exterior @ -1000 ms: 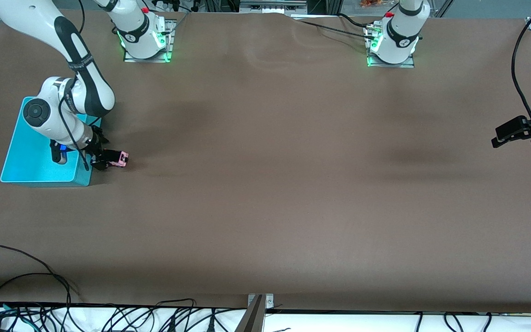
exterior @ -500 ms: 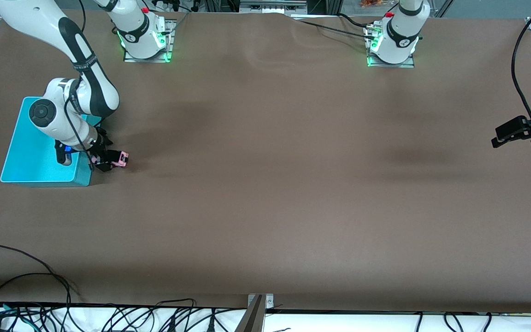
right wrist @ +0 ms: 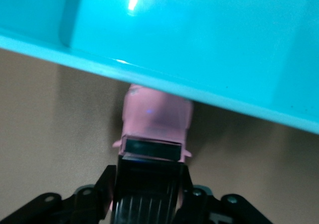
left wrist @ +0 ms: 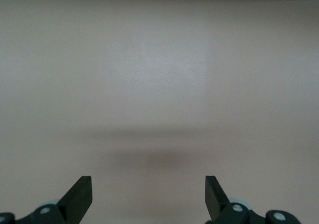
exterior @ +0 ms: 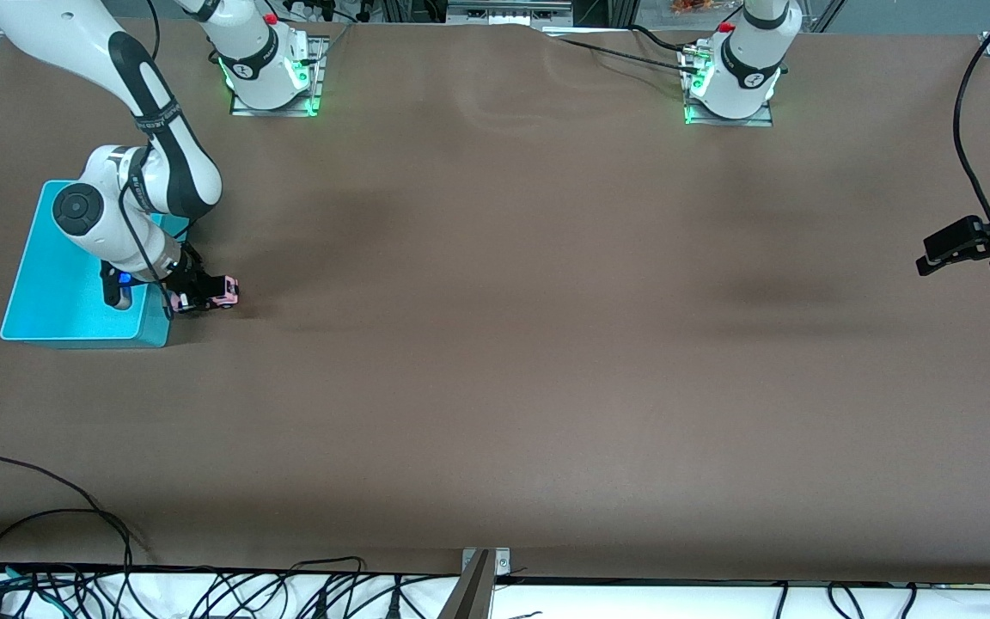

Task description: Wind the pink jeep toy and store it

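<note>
The pink jeep toy, tiny with a black roof, is at table level beside the teal bin, at the right arm's end of the table. My right gripper is shut on it. In the right wrist view the black roof sits between the fingers of the right gripper. The jeep's pink hood points at the teal bin's wall. My left gripper waits over the left arm's end of the table. It stands open with nothing between its fingers, and the left gripper is over bare brown surface.
The brown table cover stretches wide between the two arms. Both arm bases stand at the table edge farthest from the front camera. Black cables lie along the near edge. Another cable hangs above the left gripper.
The right gripper's fingers have shut on the pink jeep toy, which has turned slightly in the grip. The right arm shifted a little toward the toy. The left arm has not moved.
</note>
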`<action>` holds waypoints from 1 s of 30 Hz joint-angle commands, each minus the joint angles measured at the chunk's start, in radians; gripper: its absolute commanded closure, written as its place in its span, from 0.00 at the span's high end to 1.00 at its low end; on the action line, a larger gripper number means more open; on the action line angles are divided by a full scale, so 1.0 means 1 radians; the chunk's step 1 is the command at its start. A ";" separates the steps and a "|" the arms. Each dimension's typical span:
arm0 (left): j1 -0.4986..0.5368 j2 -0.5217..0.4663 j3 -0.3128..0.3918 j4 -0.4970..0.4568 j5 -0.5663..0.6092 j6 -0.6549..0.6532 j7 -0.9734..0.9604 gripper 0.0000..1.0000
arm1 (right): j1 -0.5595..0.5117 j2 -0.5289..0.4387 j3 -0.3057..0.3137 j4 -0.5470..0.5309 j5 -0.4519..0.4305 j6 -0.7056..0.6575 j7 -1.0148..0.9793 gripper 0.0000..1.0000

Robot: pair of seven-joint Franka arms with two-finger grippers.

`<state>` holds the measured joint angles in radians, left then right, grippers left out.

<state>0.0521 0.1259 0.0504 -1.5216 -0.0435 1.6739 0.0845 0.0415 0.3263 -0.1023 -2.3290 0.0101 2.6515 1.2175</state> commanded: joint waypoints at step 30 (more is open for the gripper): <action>0.005 -0.006 -0.003 -0.006 -0.010 -0.006 0.020 1.00 | -0.035 -0.119 0.044 0.235 0.018 -0.290 -0.444 0.00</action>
<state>0.0521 0.1259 0.0504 -1.5216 -0.0435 1.6739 0.0845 0.0408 0.2305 -0.0598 -2.1851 0.0100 2.5519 0.9523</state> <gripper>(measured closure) 0.000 0.463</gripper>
